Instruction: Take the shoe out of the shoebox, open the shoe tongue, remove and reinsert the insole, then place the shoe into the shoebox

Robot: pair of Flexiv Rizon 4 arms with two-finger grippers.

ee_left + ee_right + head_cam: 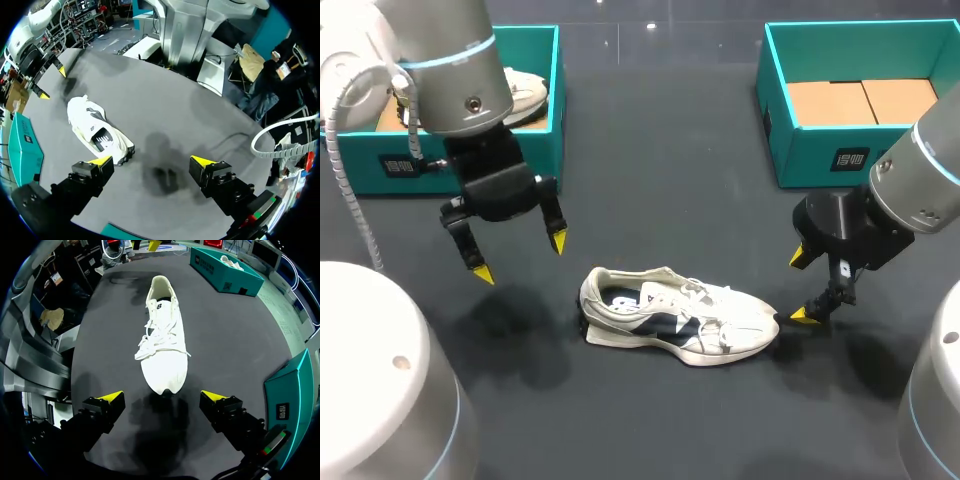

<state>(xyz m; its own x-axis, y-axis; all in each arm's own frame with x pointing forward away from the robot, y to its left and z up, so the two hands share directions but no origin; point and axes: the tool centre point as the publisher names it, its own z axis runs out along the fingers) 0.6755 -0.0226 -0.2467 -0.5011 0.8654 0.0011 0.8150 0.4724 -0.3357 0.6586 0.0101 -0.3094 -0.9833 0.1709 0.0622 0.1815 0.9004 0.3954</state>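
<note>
White mesh and navy trim marked the low lace-up sneaker [675, 320], out of its box and standing on its sole on the dark grey table [670, 150], toe towards 3 o'clock and heel towards 9 in the head view. The right gripper [799, 287] hung just off the toe at 3 o'clock, yellow tips wide apart and holding nothing, with the toe cap lying just ahead of the gap in its own wrist view. The left gripper [520, 256] hovered at about 10 o'clock from the heel, clear of the shoe, jaws spread just as wide and empty. An open teal cardboard shoebox [820, 160] with a bare brown floor waited at 1 o'clock, and a second teal shoebox [360, 160] at 10 o'clock held another white shoe [525, 90]. I judged the sneaker light, with a soft upper that would cave under a pinch and a firmer sole and heel. The heel collar or the sole edges at midfoot looked the safest holds, and the tongue's top edge the place to peel. Loose laces could snag a finger. A logo sat on the side panel, print showed inside the collar and a dark label on each box end, all too small to read.
</note>
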